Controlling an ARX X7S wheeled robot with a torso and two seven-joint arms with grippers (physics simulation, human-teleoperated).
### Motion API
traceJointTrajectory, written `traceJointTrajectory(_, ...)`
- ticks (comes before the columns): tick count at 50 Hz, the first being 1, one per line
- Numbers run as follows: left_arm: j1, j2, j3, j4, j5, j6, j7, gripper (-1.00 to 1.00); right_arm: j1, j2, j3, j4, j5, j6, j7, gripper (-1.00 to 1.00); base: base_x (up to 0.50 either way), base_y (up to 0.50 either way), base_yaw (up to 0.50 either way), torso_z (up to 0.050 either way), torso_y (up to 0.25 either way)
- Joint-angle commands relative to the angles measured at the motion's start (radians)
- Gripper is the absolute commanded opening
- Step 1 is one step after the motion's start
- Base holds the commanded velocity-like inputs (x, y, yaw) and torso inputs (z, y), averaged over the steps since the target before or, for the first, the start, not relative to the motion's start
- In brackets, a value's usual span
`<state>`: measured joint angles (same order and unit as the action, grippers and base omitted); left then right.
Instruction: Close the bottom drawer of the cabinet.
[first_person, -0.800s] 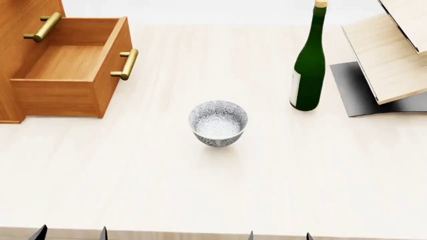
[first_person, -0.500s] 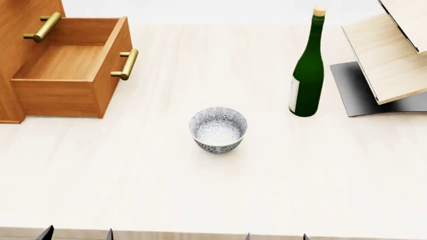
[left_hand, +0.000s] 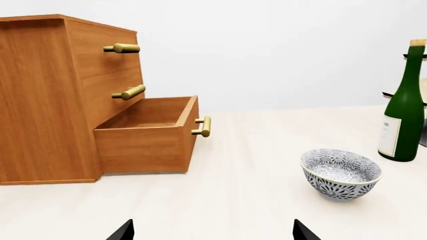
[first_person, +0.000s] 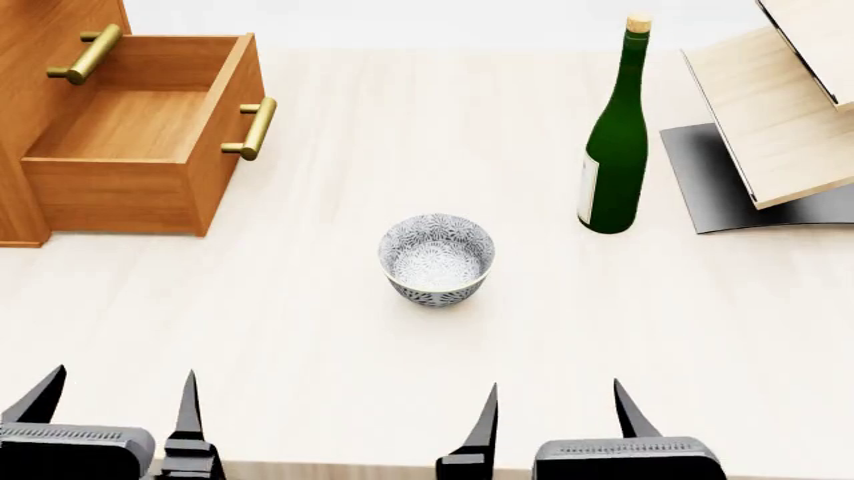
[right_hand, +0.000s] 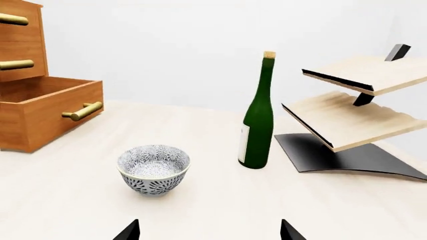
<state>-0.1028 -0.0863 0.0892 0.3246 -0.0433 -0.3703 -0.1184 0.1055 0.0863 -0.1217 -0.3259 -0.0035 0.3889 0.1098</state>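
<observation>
The cabinet (first_person: 34, 60) stands at the table's far left, warm-brown wood, also in the left wrist view (left_hand: 40, 100). Its bottom drawer (first_person: 134, 150) is pulled far out, empty, with a brass bar handle (first_person: 254, 128) on its front; it shows in the left wrist view (left_hand: 150, 135) and the right wrist view (right_hand: 53, 112). My left gripper (first_person: 118, 410) is open and empty at the near table edge, well short of the drawer. My right gripper (first_person: 554, 420) is open and empty near the front edge, right of centre.
A patterned bowl (first_person: 437, 258) sits mid-table between the grippers and the drawer. A green bottle (first_person: 618, 150) stands upright at the right. A pale slanted wooden rack (first_person: 787, 110) on a black base stands at the far right.
Both grippers have risen into the head view from the bottom edge, moving forward over the table. The view did not shift. The drawer, bowl and bottle stay put.
</observation>
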Motion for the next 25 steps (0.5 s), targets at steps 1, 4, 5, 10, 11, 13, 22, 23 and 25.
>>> traceJointTrajectory(1,-0.044,-0.023,-0.008,0.174,-0.028,-0.16,-0.022,1.0,0.042,0.026,-0.019,-0.146,-0.001,0.134,0.012,1.0,0.0,0.0,0.0,0.0,0.0)
traceJointTrajectory(4,-0.047,-0.027,-0.01,0.201,-0.034,-0.175,-0.026,1.0,0.05,0.029,-0.018,-0.169,0.001,0.145,0.018,1.0,0.0,0.0,0.0,0.0,0.0)
traceJointTrajectory(5,-0.048,-0.029,-0.008,0.208,-0.033,-0.18,-0.028,1.0,0.051,0.03,-0.017,-0.174,0.001,0.148,0.02,1.0,0.0,0.0,0.0,0.0,0.0)
traceJointTrajectory(10,-0.052,-0.036,-0.003,0.238,-0.035,-0.197,-0.036,1.0,0.052,0.032,-0.006,-0.181,0.021,0.146,0.022,1.0,0.0,0.0,0.0,0.0,0.0)
traceJointTrajectory(11,-0.052,-0.037,-0.002,0.238,-0.036,-0.197,-0.037,1.0,0.052,0.033,-0.006,-0.18,0.019,0.143,0.025,1.0,0.0,0.0,0.0,0.0,0.0)
traceJointTrajectory(13,-0.047,-0.039,-0.005,0.249,-0.042,-0.199,-0.038,1.0,0.051,0.035,-0.004,-0.181,0.025,0.143,0.025,1.0,0.0,0.0,0.0,0.0,0.0)
traceJointTrajectory(22,-0.052,-0.047,0.006,0.252,-0.035,-0.213,-0.059,1.0,0.051,0.042,-0.009,-0.18,0.031,0.134,0.037,1.0,0.0,0.0,0.0,0.0,0.0)
traceJointTrajectory(23,-0.046,-0.044,-0.002,0.253,-0.048,-0.188,-0.053,1.0,0.051,0.044,-0.011,-0.179,0.029,0.134,0.04,1.0,0.0,0.0,0.0,0.0,0.0)
traceJointTrajectory(25,-0.045,-0.042,-0.011,0.259,-0.07,-0.201,-0.047,1.0,0.048,0.049,-0.02,-0.18,0.018,0.124,0.045,1.0,0.0,0.0,0.0,0.0,0.0)
